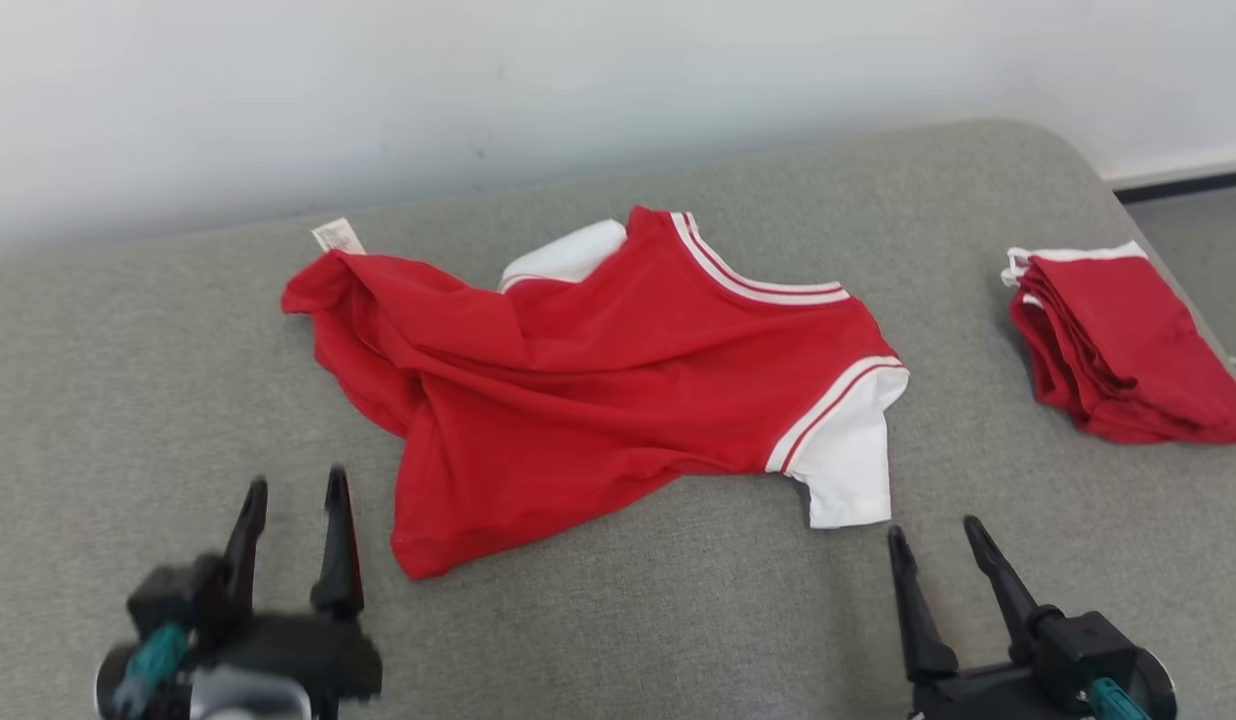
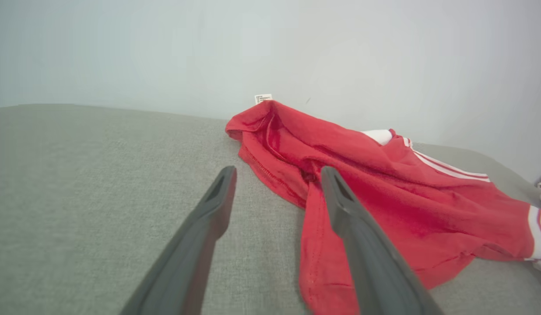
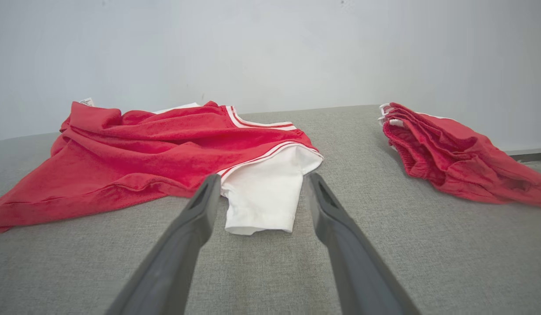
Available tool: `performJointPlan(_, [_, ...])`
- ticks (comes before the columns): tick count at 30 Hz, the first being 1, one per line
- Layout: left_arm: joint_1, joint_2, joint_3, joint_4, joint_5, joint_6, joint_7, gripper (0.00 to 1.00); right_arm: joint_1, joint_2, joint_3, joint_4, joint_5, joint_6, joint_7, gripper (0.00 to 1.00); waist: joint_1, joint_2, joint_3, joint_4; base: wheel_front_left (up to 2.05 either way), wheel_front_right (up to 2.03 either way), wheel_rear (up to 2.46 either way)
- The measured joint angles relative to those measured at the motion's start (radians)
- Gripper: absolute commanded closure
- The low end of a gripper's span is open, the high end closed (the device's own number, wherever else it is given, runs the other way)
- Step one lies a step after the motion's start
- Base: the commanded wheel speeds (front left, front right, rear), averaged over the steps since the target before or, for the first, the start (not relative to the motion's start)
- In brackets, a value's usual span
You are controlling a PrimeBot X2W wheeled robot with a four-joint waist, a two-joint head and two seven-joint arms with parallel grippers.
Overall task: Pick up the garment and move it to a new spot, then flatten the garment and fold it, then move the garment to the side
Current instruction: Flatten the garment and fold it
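The garment (image 1: 598, 390) is a red shirt with white sleeves and striped trim, lying rumpled in the middle of the grey padded surface (image 1: 128, 380). Its lower part is bunched toward the left, with a white label sticking up. My left gripper (image 1: 296, 486) stands open at the lower left, just left of the shirt's near hem, holding nothing. In the left wrist view the garment (image 2: 384, 197) lies ahead and to the right of the open left gripper (image 2: 277, 173). My right gripper (image 1: 933, 530) is open just in front of the white sleeve (image 3: 264, 192), empty.
A second red garment (image 1: 1118, 340), folded, lies at the far right near the surface's edge; it also appears as a folded pile (image 3: 454, 153) in the right wrist view. A pale wall (image 1: 578, 80) runs behind the surface. Grey floor (image 1: 1208, 230) shows past the right corner.
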Motion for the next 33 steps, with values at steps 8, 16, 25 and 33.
performJointPlan(8, [0.193,-0.013,0.027,-0.117,0.030,-0.005,0.000,0.00,0.013,0.000,-0.029,0.032,0.002,0.000,0.012,0.00,-0.0001,0.0000,-0.058,0.023,0.00,0.00,0.00])
performJointPlan(16, [0.192,-0.018,0.008,-0.038,0.043,-0.019,0.000,0.00,0.012,0.000,-0.004,0.035,0.013,0.000,0.012,0.00,-0.0001,-0.0001,-0.071,0.010,0.00,0.00,0.00])
performJointPlan(25, [0.044,-0.016,-0.022,0.160,0.052,-0.026,0.000,0.00,0.000,0.000,0.011,0.028,0.017,0.000,0.007,0.00,0.0001,0.0000,-0.041,-0.048,0.00,0.00,0.00])
performJointPlan(33, [-0.025,-0.003,-0.019,0.299,0.053,0.001,0.003,0.00,-0.012,0.000,0.028,0.026,0.021,0.000,0.006,0.00,0.0002,0.0000,-0.002,-0.103,0.00,0.00,0.00])
